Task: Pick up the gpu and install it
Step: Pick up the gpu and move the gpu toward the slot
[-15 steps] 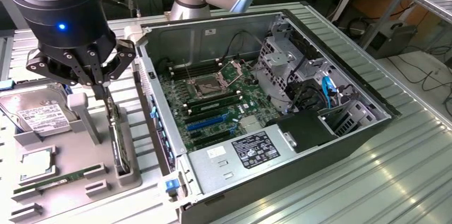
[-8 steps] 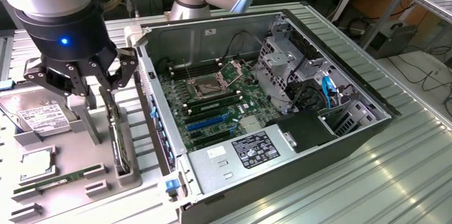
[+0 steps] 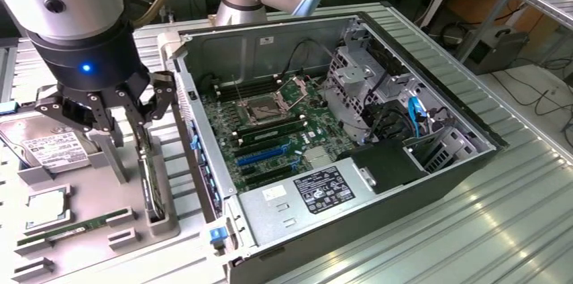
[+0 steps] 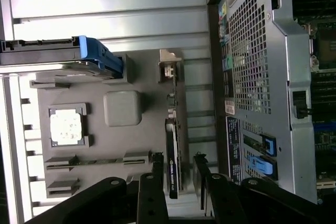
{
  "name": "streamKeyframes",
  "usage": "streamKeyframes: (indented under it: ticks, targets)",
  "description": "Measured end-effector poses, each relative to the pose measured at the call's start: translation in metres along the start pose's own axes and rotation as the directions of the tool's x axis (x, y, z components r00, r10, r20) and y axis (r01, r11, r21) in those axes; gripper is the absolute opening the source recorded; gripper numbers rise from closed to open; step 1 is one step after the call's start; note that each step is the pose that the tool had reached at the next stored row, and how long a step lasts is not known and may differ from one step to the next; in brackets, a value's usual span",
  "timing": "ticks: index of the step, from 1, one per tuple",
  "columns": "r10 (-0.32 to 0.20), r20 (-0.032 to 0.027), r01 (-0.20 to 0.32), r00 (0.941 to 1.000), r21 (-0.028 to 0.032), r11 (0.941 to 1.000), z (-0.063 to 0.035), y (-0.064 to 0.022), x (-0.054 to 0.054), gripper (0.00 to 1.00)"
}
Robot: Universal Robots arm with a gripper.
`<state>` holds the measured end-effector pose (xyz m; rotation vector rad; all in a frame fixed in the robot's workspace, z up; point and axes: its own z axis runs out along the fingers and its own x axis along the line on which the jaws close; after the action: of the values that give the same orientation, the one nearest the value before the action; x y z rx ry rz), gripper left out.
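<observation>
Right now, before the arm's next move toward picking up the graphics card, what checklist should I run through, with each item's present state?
1. gripper open: ok, fingers apart.
2. graphics card between the fingers: ok.
3. graphics card upright in the grey tray: ok.
4. fingers low enough around it: cannot tell.
5. computer case side open: ok.
6. blue slots inside free: ok, they look empty.

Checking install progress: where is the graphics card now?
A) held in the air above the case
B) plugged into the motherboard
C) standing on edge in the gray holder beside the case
C: the graphics card stands on edge in the gray holder, the open pincer straddling it, beside the computer case.
</observation>
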<state>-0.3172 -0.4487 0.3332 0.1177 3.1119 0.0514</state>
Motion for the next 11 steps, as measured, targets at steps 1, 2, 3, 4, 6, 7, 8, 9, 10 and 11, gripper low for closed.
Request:
streamKeyframes:
  ticks: [1, 2, 3, 4, 6, 7, 8, 9, 10, 11]
  targets:
    - [0.0, 0.0001, 0.0, 1.0, -0.0001, 1.0, 0.0018, -0.0002, 0.0, 0.36]
    - [0.0, 0.0001, 0.0, 1.0, -0.0001, 1.0, 0.0037, -0.0006, 0.0, 0.36]
    - [0.0, 0.0001, 0.0, 1.0, -0.0001, 1.0, 0.0055, -0.0011, 0.0, 0.36]
    - [0.0, 0.0002, 0.0, 1.0, -0.0001, 1.0, 0.0072, -0.0015, 0.0, 0.36]
    - [0.0, 0.0005, 0.0, 1.0, -0.0002, 1.0, 0.0109, -0.0025, 0.001, 0.36]
    - [0.0, 0.0006, 0.0, 1.0, -0.0001, 1.0, 0.0127, -0.0031, 0.001, 0.36]
    - [0.0, 0.0008, 0.0, 1.0, -0.0002, 1.0, 0.0162, -0.004, 0.001, 0.36]
    - [0.0, 0.0007, 0.0, 1.0, -0.0001, 1.0, 0.0184, -0.0045, 0.001, 0.36]
    - [0.0, 0.0007, 0.0, 1.0, 0.0, 1.0, 0.0201, -0.0052, 0.001, 0.36]
    - [0.003, 0.0007, -0.003, 1.0, 0.0, 1.0, 0.0227, -0.0063, 0.001, 0.36]
